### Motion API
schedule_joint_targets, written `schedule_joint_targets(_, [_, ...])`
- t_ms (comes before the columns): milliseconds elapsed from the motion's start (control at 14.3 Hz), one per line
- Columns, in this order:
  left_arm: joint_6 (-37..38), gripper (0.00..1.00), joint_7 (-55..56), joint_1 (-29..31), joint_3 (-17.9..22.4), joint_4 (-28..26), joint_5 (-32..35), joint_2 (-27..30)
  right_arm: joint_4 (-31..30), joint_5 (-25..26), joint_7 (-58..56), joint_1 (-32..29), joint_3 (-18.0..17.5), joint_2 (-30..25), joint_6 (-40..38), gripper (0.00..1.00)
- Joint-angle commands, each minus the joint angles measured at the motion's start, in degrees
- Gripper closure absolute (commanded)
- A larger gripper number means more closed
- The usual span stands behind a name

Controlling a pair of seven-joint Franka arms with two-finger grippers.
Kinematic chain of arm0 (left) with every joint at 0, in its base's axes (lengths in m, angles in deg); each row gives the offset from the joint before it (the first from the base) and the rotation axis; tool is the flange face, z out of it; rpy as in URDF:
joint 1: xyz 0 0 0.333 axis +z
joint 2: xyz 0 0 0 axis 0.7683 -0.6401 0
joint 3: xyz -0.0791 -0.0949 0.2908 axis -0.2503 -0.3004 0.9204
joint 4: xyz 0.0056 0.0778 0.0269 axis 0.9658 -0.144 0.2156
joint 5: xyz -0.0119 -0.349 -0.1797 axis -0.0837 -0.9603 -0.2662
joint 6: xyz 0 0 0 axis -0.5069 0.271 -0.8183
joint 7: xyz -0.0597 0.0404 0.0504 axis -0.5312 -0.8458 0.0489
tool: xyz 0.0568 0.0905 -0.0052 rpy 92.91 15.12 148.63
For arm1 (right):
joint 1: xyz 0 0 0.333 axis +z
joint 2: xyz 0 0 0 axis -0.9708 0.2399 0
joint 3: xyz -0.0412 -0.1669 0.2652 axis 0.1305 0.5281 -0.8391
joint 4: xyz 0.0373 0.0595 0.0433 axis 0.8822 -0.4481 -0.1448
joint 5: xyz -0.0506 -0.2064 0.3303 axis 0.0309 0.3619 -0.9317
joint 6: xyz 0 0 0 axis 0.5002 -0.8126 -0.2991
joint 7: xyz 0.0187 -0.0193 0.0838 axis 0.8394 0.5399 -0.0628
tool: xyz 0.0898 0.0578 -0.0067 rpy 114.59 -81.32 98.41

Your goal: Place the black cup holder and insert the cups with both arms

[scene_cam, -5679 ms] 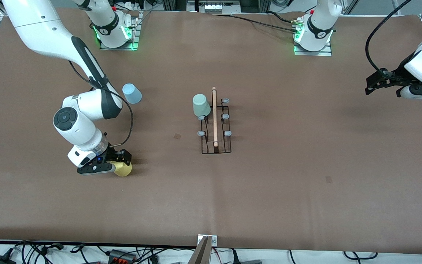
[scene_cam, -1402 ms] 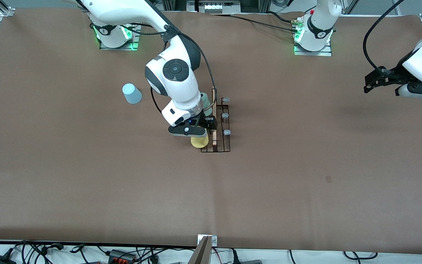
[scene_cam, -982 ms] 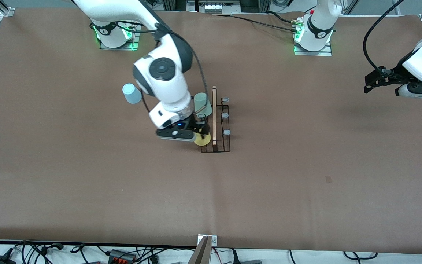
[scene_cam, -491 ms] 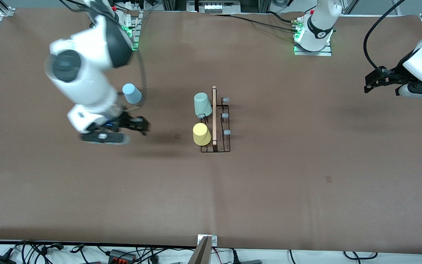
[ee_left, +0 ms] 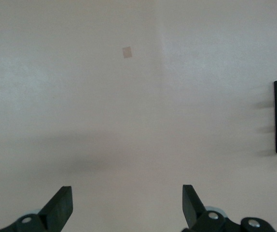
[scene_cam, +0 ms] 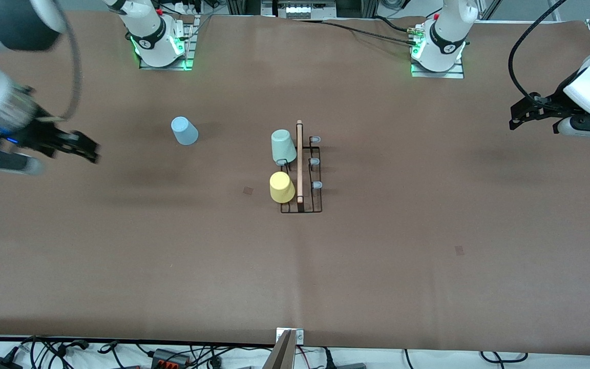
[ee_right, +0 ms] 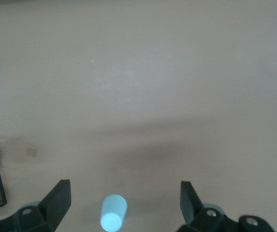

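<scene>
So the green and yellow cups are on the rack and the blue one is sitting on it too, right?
Not quite. The mint green cup and yellow cup are on the black cup holder, but the front view shows the light blue cup on the table, toward the right arm's end.

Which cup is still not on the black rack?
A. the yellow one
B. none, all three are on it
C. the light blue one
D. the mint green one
C: the light blue cup stands alone on the table toward the right arm's end, apart from the black cup holder, which carries the mint green cup and the yellow cup.
</scene>
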Motion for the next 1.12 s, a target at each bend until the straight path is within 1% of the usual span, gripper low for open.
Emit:
schedule_joint_targets(0, [1.17,0.00,0.25,0.18,-0.09,1.34,-0.52,-0.30,0.32,-1.06,-1.57,-0.54,1.04,-2.02,-4.15,0.00])
schedule_joint_targets(140, [1.17,0.00,0.25,0.18,-0.09,1.34,-0.52,-0.30,1.64,-1.67,-3.93,-0.89,1.22,-1.59,-5.40,0.00])
schedule_joint_targets(351, [1.17,0.00,0.25,0.18,-0.09,1.34,-0.52,-0.30,1.90,-2.11,-9.99,-0.90,2.01,-1.67,-5.49,0.00])
schedule_joint_targets(701, [1.17,0.00,0.25,0.18,-0.09,1.34,-0.52,-0.30,1.82,-2.38,-9.04,-0.63,1.84,-1.94,-6.90,0.00])
schedule_joint_targets(911, [1.17,0.00,0.25,0.18,-0.09,1.34,-0.52,-0.30,1.73,-5.18,-9.48,-1.68,3.24,-1.76,-7.68,0.00])
schedule_joint_targets(1052, [1.17,0.00,0.25,0.18,-0.09,1.34,-0.52,-0.30,1.82,-5.63,-9.48,-1.69,3.33,-1.67,-7.86,0.00])
